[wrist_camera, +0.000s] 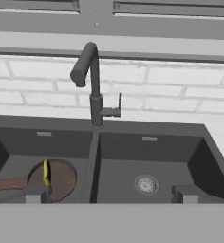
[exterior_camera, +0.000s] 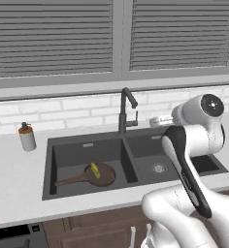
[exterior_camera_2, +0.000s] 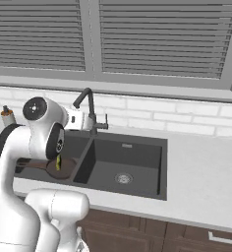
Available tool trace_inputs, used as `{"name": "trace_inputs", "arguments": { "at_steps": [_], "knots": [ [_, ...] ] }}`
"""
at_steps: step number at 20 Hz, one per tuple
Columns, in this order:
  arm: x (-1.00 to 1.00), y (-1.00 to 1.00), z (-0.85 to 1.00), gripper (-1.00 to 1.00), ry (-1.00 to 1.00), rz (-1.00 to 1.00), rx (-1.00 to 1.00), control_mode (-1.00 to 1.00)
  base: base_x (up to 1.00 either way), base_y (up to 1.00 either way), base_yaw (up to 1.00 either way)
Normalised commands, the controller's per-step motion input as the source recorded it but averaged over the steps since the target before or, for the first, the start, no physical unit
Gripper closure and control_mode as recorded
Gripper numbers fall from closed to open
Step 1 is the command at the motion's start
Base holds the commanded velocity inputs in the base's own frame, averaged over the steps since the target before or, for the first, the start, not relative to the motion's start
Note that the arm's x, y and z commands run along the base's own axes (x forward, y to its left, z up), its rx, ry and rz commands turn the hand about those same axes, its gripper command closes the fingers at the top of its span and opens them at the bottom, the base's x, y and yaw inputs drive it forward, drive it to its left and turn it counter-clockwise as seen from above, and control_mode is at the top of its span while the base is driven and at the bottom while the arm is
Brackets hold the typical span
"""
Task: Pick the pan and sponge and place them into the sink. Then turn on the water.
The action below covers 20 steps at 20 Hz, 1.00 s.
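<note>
The dark brown pan [exterior_camera: 98,176] lies in the left basin of the dark grey sink [exterior_camera: 82,154], its handle pointing left. The yellow sponge [exterior_camera: 94,169] rests on the pan on its edge. In the hand view the pan [wrist_camera: 61,179] and sponge [wrist_camera: 47,172] sit at lower left. My gripper [wrist_camera: 109,195] is open with nothing between its fingers. It hovers above the front of the sink and faces the dark gooseneck faucet [wrist_camera: 94,90]. From the right base view the gripper [exterior_camera_2: 81,119] hangs just left of the faucet [exterior_camera_2: 90,110]. No water stream shows under the spout.
The faucet's side lever [wrist_camera: 116,110] sticks out to the right of the stem. A soap bottle [exterior_camera: 26,137] stands on the counter left of the sink. The right basin [exterior_camera_2: 130,170] holds only its silver drain [exterior_camera_2: 123,178]. White brick wall and window blinds rise behind.
</note>
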Motion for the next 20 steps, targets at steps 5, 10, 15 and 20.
{"name": "trace_inputs", "arguments": {
  "at_steps": [5,10,15,20],
  "knots": [
    [-0.1,-0.13,-0.35,-1.0,-0.03,0.0,0.0,-1.0,0.0,0.0,0.0],
    [0.0,-0.11,-0.23,-1.0,-0.06,0.0,0.0,-1.0,0.0,0.0,0.0],
    [0.02,-0.16,-0.31,-1.0,-0.1,0.0,0.01,-1.0,0.0,0.0,0.0],
    [0.1,-0.03,-0.24,-1.0,-0.1,0.0,0.01,-1.0,0.0,0.0,0.0]
  ]
}}
